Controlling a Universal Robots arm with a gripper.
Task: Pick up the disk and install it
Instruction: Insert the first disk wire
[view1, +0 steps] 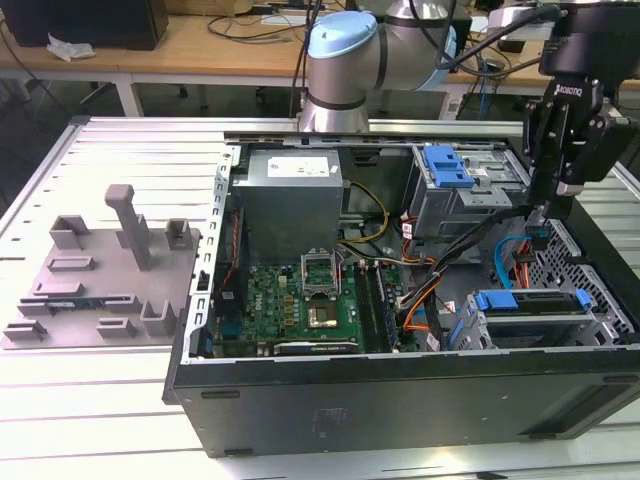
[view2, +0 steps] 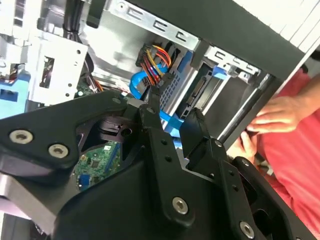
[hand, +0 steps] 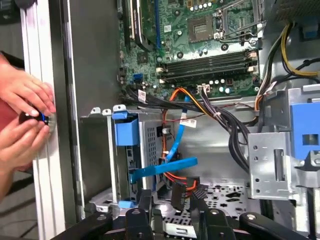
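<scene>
One slatted metal table (view1: 120, 150) is carrying one open black computer case (view1: 400, 400), which is lying on its side. One robot arm (view1: 345, 60) is reaching over the case from the far side. One grey fixture plate (view1: 100, 290) is lying just beside the case on the exterior view's left.

Inside the case, one grey power supply (view1: 290, 200) and one green motherboard (view1: 300, 300) are sitting side by side. Two drive cages are standing toward the exterior view's right. The far one is wearing a blue bracket (view1: 447, 165), and the near cage (view1: 560, 332) is filling the near corner.

The disk (view1: 535, 303) is sitting in that near cage, with blue carrier tabs showing at both ends. In the second wrist view its connector end (view2: 199, 92) is facing outward.

The gripper (view1: 548, 215) is hovering over the gap beyond the near cage. Its two fingers (view2: 155, 102) are standing moderately apart and are gripping nothing.

One blue flat cable (hand: 165, 169) is crossing just beyond the fingertips. One bundle of orange, red and yellow wires (view2: 155, 55) is ending in a plug near one fingertip. A person's two hands (hand: 27, 95) are resting at the table's edge outside the case.
</scene>
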